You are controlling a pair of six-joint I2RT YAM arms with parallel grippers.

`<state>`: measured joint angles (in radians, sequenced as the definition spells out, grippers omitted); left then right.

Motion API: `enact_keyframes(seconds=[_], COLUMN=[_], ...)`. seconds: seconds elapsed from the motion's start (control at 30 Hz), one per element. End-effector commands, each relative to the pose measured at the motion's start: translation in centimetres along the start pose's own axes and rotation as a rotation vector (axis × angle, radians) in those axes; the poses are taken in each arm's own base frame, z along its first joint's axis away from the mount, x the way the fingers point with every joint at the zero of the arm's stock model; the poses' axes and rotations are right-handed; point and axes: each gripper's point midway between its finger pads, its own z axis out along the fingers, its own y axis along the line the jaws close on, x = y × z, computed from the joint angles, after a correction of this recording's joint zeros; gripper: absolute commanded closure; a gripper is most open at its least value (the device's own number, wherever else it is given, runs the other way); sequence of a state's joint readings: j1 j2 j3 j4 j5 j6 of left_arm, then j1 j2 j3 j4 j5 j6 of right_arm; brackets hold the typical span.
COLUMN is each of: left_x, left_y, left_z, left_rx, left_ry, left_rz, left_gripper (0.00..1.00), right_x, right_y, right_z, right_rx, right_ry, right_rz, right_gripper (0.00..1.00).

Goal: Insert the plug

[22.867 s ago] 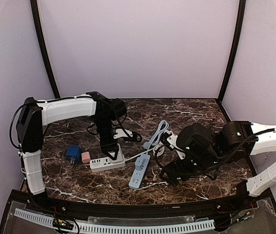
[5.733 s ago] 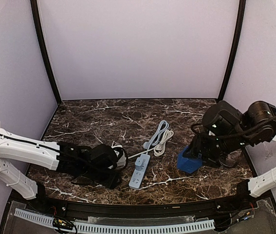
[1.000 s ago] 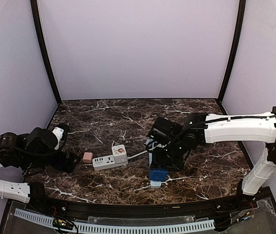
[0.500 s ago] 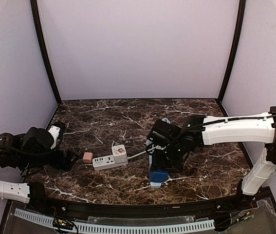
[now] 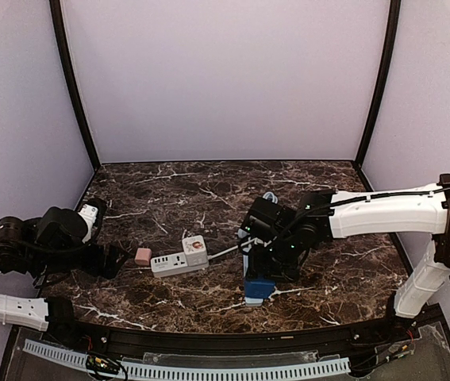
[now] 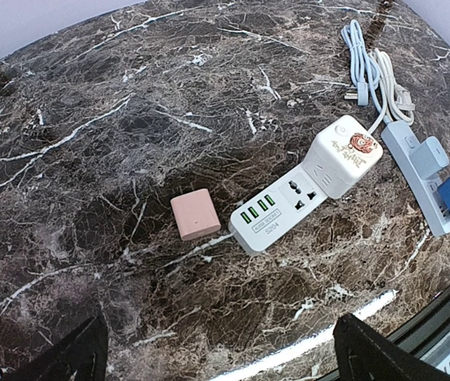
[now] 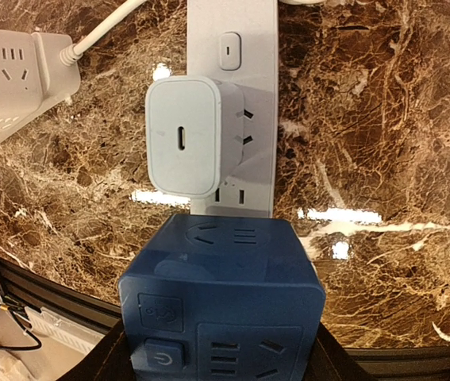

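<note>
A dark blue cube plug [image 7: 221,302] fills the lower half of the right wrist view, and my right gripper [image 7: 221,353] is shut on its sides. It covers the near end of the pale blue power strip [image 7: 256,159], right below a white charger [image 7: 183,135] plugged into that strip. Its prongs are hidden. From above, the blue cube plug [image 5: 259,286] and right gripper [image 5: 266,271] sit over the strip's front end [image 5: 253,301]. My left gripper [image 5: 113,262] hangs open at the left, holding nothing.
A white power strip [image 6: 304,194] with green USB ports lies mid-table, and a pink adapter [image 6: 197,214] sits just left of it. Coiled cables [image 6: 371,67] lie behind the pale blue strip [image 6: 415,159]. The table's front edge runs close below both grippers.
The left arm has drawn back far to the left. The right gripper has come down and holds the blue cube plug over the strip's near end.
</note>
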<state>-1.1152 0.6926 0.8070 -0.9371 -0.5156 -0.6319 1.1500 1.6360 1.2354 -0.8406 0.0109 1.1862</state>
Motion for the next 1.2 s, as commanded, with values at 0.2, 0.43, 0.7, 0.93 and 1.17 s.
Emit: enact_keyframes(seconds=[0.2, 0.43, 0.7, 0.93, 1.17], left_x=[0.6, 0.7, 0.6, 0.6, 0.6], left_y=[0.6, 0.6, 0.7, 0.7, 0.7], left_z=[0.1, 0.1, 0.0, 0.0, 0.1], left_rx=[-0.022, -0.022, -0.024, -0.027, -0.029], left_ry=[0.017, 0.018, 0.014, 0.014, 0.016], left_rz=[0.018, 0.019, 0.015, 0.015, 0.016], left_gripper=[0.00, 0.00, 0.00, 0.00, 0.00], right_x=[0.1, -0.4, -0.6, -0.2, 0.0], right_y=[-0.8, -1.2, -1.9, -2.1, -3.5], right_z=[0.7, 0.9, 0.4, 0.3, -0.1], right_rx=[0.026, 0.083, 0.151, 0.165, 0.226], right_ry=[0.006, -0.006, -0.015, -0.006, -0.014], right_rz=[-0.016, -0.055, -0.080, -0.079, -0.041], right_gripper=[1.00, 1.00, 1.00, 1.00, 1.00])
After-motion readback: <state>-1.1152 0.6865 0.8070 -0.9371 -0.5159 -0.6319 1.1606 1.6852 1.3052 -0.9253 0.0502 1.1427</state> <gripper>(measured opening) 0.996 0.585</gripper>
